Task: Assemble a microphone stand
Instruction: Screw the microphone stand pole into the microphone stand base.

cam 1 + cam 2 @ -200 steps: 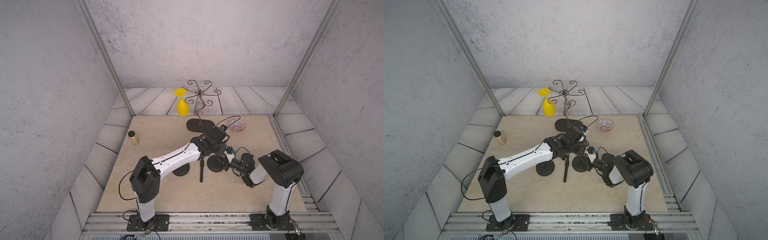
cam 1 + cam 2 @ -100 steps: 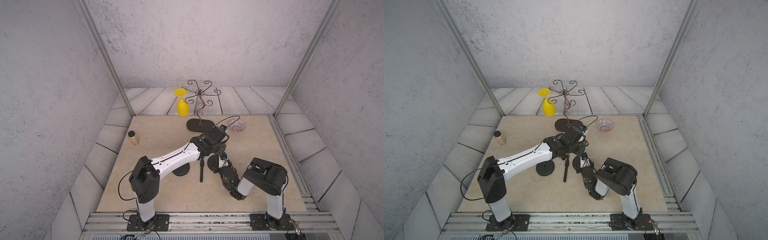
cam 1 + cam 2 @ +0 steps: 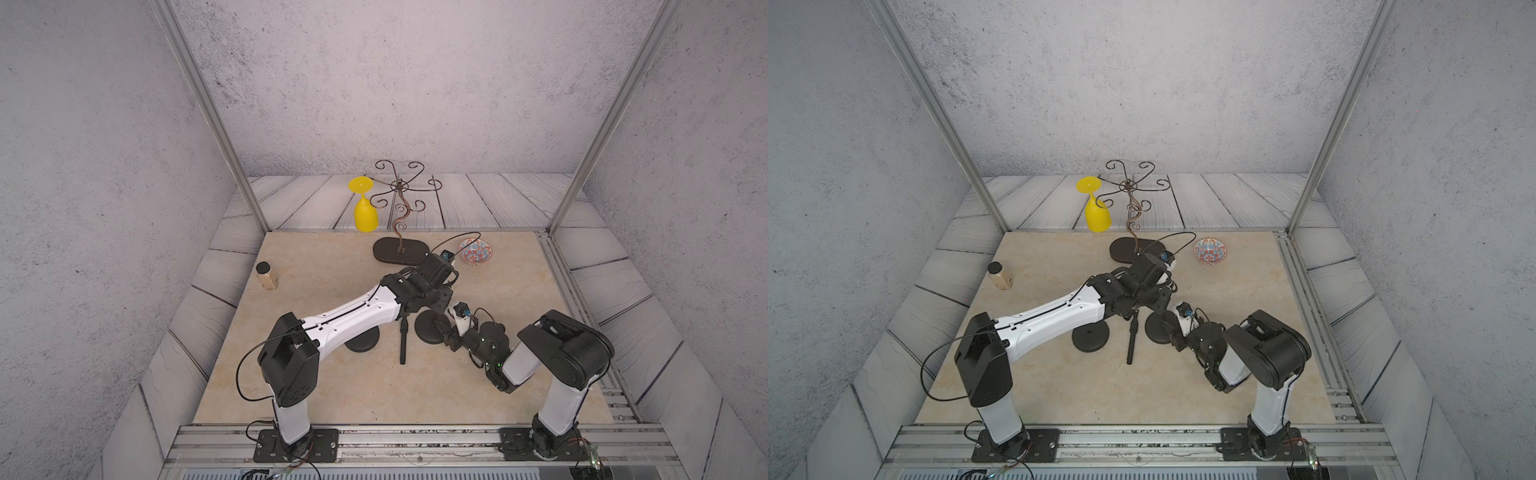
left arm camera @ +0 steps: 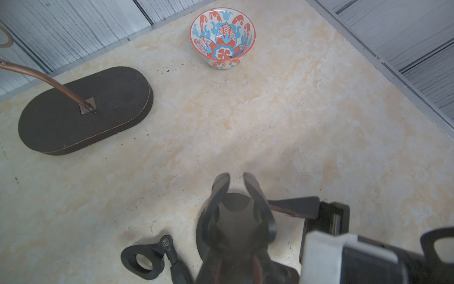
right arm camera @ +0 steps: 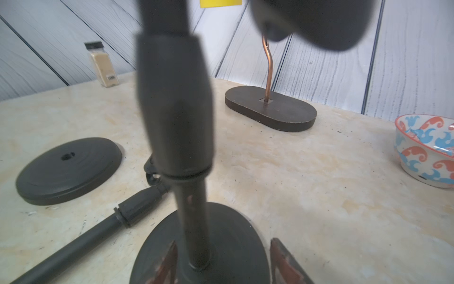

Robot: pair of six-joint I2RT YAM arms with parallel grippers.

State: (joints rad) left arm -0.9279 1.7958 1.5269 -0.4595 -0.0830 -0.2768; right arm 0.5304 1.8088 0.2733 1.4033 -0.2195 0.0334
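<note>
Standing upright on its round base (image 5: 157,238) on the table (image 5: 319,186), the pole (image 5: 191,209) is clenched near its blurred, cut-off top by the left tool (image 4: 235,265), its grip barely discernible, while the right tool (image 5: 223,246) sits released, pads (image 5: 282,258) apart astride the pole's foot.

I'm watching both top views looking down over the whole counter (image 3: 316,266); wrist cameras are riding close, sharing the bowl (image 4: 222,39).
</note>
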